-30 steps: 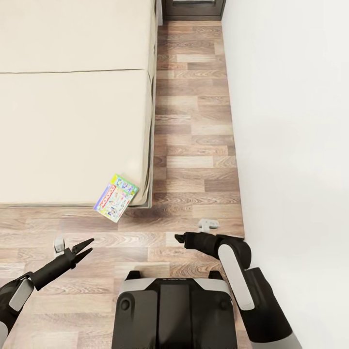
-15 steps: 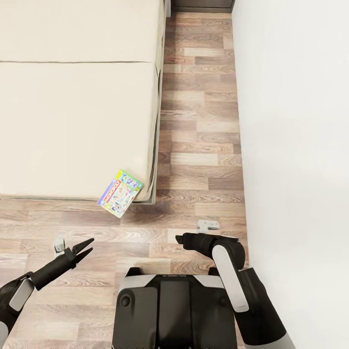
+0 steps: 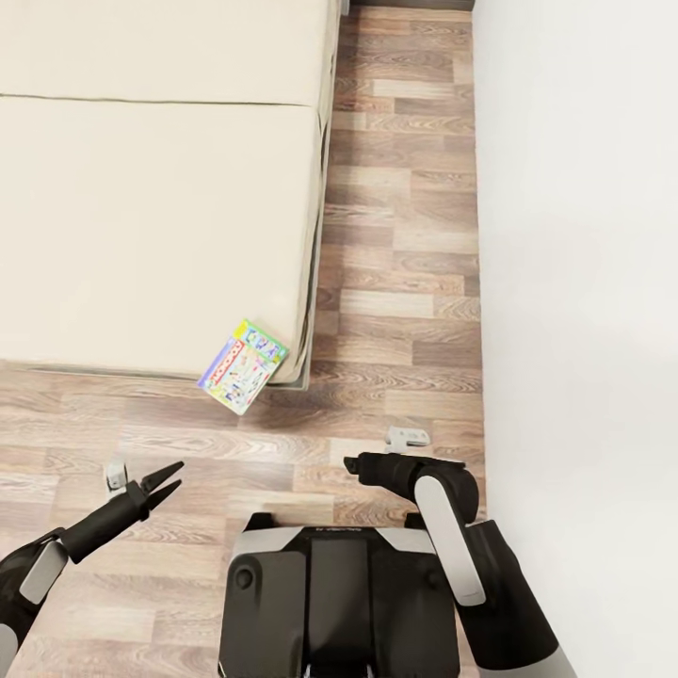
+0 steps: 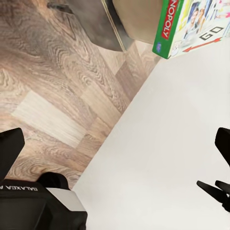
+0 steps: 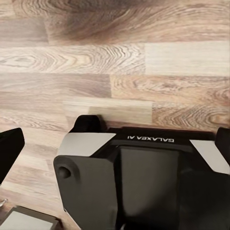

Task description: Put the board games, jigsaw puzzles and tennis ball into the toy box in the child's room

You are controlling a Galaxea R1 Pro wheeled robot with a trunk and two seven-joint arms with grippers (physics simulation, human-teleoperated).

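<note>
The Monopoly board game (image 3: 243,366) lies tilted on the near right corner of the bed (image 3: 141,217), one corner overhanging the bed's edge above the wood-plank floor (image 3: 395,235). It sits ahead of and between the two grippers, apart from both.

The left gripper (image 3: 165,481) hovers over the floor with its fingers spread and nothing between them; the carton is ahead of it and to its right. In the left wrist view the carton (image 4: 191,24) is cut off by the frame edge, with only part of its green side and printed face visible, and the fingers (image 4: 10,148) show only as dark shapes at the frame borders.

The right gripper (image 3: 350,463) points leftward across the robot base (image 3: 330,603); the carton is ahead of it and to its left. Its fingertips merge into one dark shape in the head view, and in the right wrist view only the finger edges (image 5: 9,148) enter the frame, so its opening cannot be told.

The white wall (image 3: 584,282) stands on the right-arm side.
</note>
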